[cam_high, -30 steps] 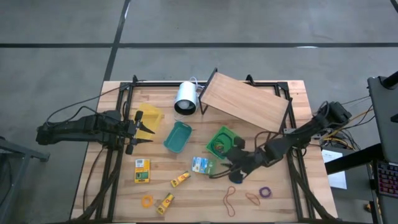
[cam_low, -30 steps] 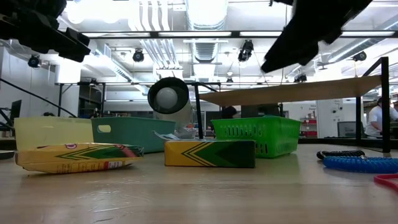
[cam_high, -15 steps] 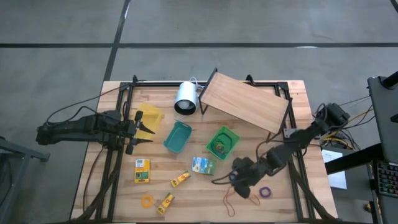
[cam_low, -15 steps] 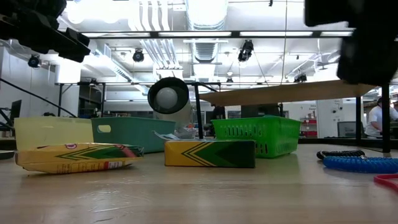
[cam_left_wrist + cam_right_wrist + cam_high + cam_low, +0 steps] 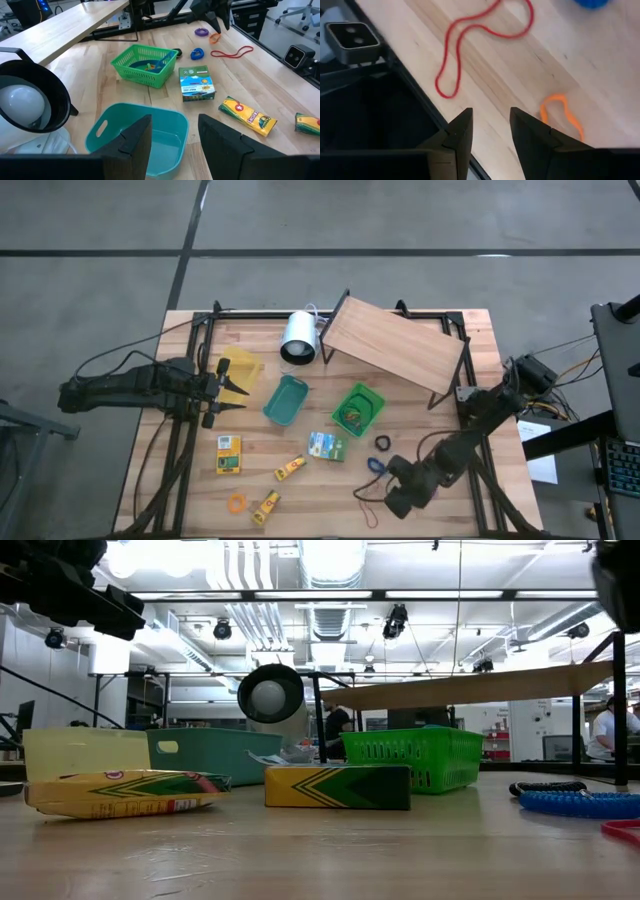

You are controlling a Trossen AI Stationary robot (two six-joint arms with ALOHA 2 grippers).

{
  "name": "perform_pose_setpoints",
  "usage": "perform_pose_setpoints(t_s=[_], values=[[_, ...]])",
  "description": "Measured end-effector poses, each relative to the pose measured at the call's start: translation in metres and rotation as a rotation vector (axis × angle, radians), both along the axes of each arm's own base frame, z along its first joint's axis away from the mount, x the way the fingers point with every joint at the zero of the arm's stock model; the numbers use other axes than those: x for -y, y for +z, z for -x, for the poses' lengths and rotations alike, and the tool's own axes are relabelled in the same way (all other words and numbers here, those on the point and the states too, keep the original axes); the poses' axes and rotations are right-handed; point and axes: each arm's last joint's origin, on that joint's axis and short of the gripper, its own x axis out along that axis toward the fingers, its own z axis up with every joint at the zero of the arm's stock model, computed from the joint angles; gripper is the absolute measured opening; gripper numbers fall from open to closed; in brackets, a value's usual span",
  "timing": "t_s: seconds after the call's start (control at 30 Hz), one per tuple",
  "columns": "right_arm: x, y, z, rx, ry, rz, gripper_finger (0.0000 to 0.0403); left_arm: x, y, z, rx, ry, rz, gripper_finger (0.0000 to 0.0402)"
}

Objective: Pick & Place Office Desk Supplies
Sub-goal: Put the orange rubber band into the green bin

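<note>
Red rubber band (image 5: 470, 45) and orange rubber band (image 5: 560, 112) lie on bare wood directly ahead of the right gripper (image 5: 490, 127), whose two dark fingers stand spread with a gap between them and hold nothing. From above, that gripper (image 5: 405, 492) hangs low at about 5 o'clock on the tabletop (image 5: 470, 330), near the front edge.

The step in hand looks like a pick of one thin loop. To do it well, I would bring the fingers down so that one strand of the orange band lies across the gap, not along it, then press close to the wood before closing; a flat band slips out of a high pinch. The red loop's lower bend sits close to the tabletop edge and its black rail, so approaching from the inner side seems safer.

Other supplies remain out: a blue band (image 5: 197, 53), a purple band (image 5: 201, 32), a green-and-white packet (image 5: 196, 84) near the centre, and yellow tubes (image 5: 290, 468) around 7 o'clock. The green basket (image 5: 358, 408) at centre already holds some items and is the likely drop point.

At 9 o'clock the left gripper (image 5: 172, 142) waits above the yellow tray's edge, fingers apart and empty.
</note>
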Motion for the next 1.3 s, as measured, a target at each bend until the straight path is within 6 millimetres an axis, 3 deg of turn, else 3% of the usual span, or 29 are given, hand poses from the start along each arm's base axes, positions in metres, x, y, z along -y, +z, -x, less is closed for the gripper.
perform_pose_setpoints(t_s=[0.2, 0.53, 1.3], values=[[-0.006, -0.010, 0.004, -0.053, -0.048, -0.003, 0.0130, 0.000, 0.000, 0.000, -0.001, 0.000, 0.000, 0.0164], [0.001, -0.019, 0.010, -0.147, -0.059, 0.083, 0.0133, 0.000, 0.000, 0.000, -0.002, 0.000, 0.000, 0.0164], [0.002, -0.021, 0.009, -0.099, -0.086, 0.105, 0.0134, 0.000, 0.000, 0.000, -0.002, 0.000, 0.000, 0.0164]])
